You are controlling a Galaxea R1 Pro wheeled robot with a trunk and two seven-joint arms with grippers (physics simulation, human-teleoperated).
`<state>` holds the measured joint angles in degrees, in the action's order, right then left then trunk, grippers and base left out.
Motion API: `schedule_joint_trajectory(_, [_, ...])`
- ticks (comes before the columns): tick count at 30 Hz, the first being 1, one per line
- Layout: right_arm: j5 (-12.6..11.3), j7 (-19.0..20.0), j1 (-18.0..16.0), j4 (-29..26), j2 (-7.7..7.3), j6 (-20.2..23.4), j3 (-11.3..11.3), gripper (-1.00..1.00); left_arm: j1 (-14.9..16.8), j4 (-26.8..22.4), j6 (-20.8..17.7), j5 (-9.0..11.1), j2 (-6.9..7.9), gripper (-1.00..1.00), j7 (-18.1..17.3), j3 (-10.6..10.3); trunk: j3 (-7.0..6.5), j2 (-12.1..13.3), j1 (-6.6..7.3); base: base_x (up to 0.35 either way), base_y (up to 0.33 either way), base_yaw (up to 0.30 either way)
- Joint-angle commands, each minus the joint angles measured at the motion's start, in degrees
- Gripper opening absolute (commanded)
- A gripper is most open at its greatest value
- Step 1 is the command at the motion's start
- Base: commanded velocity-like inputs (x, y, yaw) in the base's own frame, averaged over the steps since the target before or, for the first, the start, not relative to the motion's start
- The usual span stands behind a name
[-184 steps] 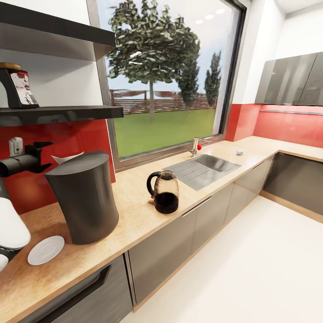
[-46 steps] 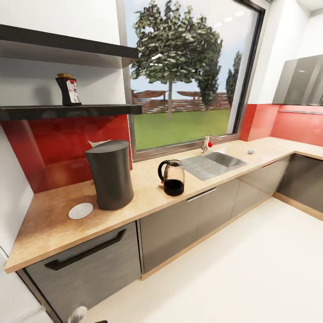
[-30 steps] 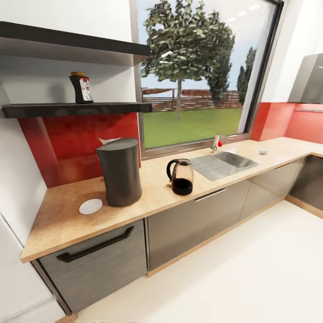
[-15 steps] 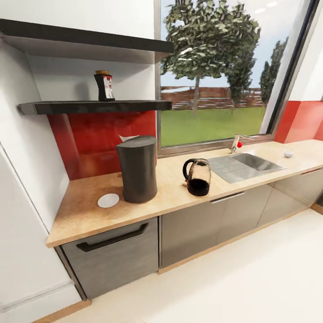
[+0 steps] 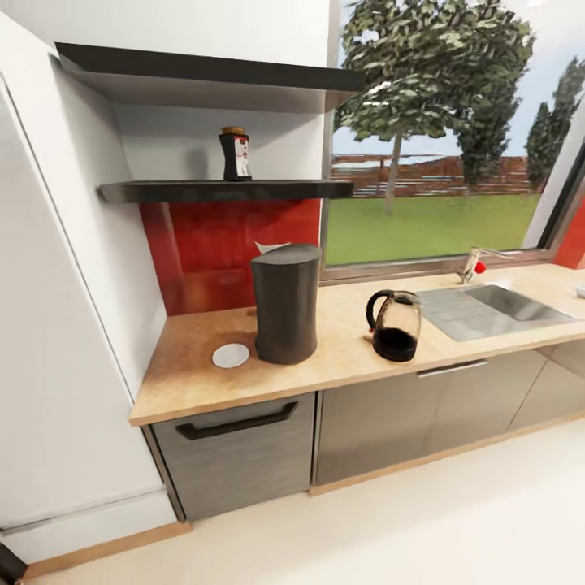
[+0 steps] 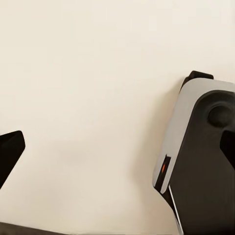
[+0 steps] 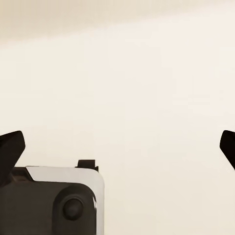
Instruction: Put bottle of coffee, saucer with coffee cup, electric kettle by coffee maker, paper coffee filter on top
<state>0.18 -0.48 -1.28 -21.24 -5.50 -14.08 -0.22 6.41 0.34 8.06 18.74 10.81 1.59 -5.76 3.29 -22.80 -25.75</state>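
The dark grey coffee maker [image 5: 284, 305] stands on the wooden countertop [image 5: 195, 382]. A white paper filter [image 5: 270, 246] pokes up just behind its top. The white saucer [image 5: 231, 355] lies on the counter beside it, toward the wall. On the other side stands the glass electric kettle [image 5: 396, 327]. The bottle of coffee [image 5: 236, 154] is upright on the lower black shelf [image 5: 162, 192]. A small white cup-like shape [image 5: 580, 290] is cut off at the picture's right edge. My left gripper [image 6: 117, 147] and right gripper [image 7: 119, 147] hang open over the pale floor, holding nothing.
A tall white cabinet side [image 5: 57, 325] bounds the counter at the left. The steel sink [image 5: 496, 305] and faucet [image 5: 475, 264] lie under the window at the right. A drawer with a black handle [image 5: 236, 421] is below the saucer. The robot's base [image 6: 200, 156] shows in both wrist views.
The camera has backed away from the counter and turned left, so the whole scene has slid rightward. The left arm that was by the coffee maker has withdrawn. The counter's things stay put.
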Motion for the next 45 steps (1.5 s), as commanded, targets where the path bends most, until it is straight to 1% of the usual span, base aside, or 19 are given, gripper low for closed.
schedule_joint_trajectory(1, [0.01, -0.05, -0.03, -0.02, -0.01, -0.17, -0.03, 1.0, 0.06, 0.07, 0.15, 0.34, -0.01, 1.0, 0.16, -0.48, 0.13, -0.12, -0.03, 0.0, 0.0, 0.276])
schedule_joint_trajectory(7, [-0.01, -0.13, -0.04, 0.01, -0.03, -0.24, -0.05, 1.0, 0.05, -0.05, 0.1, 0.34, -0.08, 1.0, 0.25, -0.53, 0.13, -0.12, -0.03, 0.087, -0.12, 0.277])
schedule_joint_trajectory(32, [-0.12, -0.29, -0.04, 0.41, 0.17, -0.42, -0.07, 1.0, 0.08, -0.16, -0.02, 0.6, -0.16, 1.0, 0.35, -0.37, 0.09, -0.12, -0.03, 0.154, -0.238, 0.278])
schedule_joint_trajectory(33, [-0.23, -0.31, -0.04, 0.39, 0.26, -0.42, -0.15, 1.0, 0.05, -0.16, -0.05, 0.49, -0.55, 1.0, 0.35, -0.38, 0.05, -0.12, -0.03, 0.149, -0.244, 0.273])
schedule_joint_trajectory(35, [-0.33, -0.31, -0.04, 0.34, 0.3, -0.43, -0.31, 1.0, 0.08, -0.16, -0.1, 0.44, -0.85, 1.0, 0.35, -0.39, -0.05, -0.12, -0.03, 0.149, -0.245, 0.26])
schedule_joint_trajectory(40, [-0.36, -0.28, -0.04, 0.33, 0.32, -0.43, -0.39, 1.0, 0.09, -0.16, -0.13, 0.35, -1.31, 1.0, 0.35, -0.4, -0.34, -0.12, -0.03, 0.149, -0.245, 0.221])
schedule_joint_trajectory(43, [-0.22, -0.21, -0.04, 0.38, 0.32, -0.42, -0.24, 1.0, 0.08, -0.16, -0.14, 0.34, -1.61, 1.0, 0.35, -0.4, -0.4, -0.12, -0.03, 0.149, -0.245, 0.074])
schedule_joint_trajectory(45, [-0.06, -0.21, -0.04, 1.73, 0.27, -0.42, -0.05, 1.0, 0.08, -0.16, -0.15, 0.34, -1.71, 1.0, 0.35, -0.4, -0.41, -0.12, -0.03, 0.116, -0.251, 0.012])
